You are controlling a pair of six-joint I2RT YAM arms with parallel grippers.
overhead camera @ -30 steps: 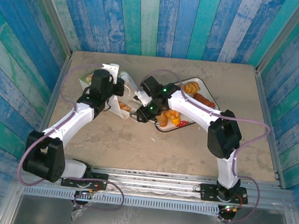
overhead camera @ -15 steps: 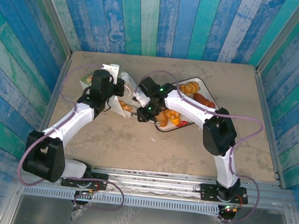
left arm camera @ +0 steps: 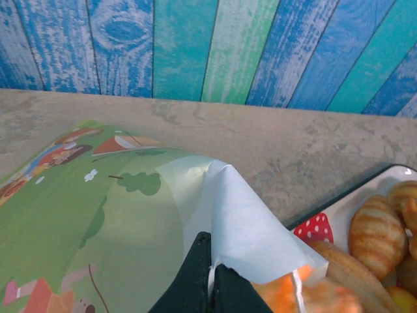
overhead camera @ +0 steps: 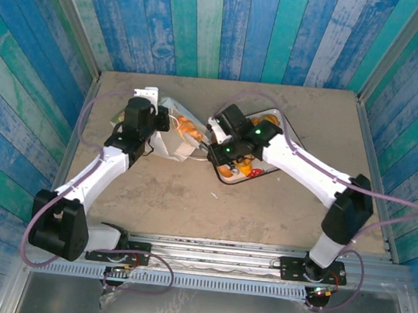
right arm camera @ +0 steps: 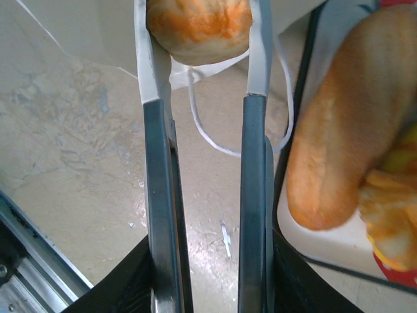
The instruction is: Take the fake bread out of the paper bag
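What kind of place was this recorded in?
Probably a staged robot test cell: a tabletop boxed in by painted plank walls, a metal mounting rail at its near edge, toy pastries on a tray.

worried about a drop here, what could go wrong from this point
The golden-orange plastic bread roll sits only at the right gripper tips, so it may slip. The white cord handle hangs by its fingers and could snag. The left gripper pinches just the white paper bag edge, which might tear.

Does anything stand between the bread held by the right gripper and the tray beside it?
Nothing solid. The right gripper holds the bread just beside the tray; only the open paper bag and its white cord handle are beneath it, near the rim.
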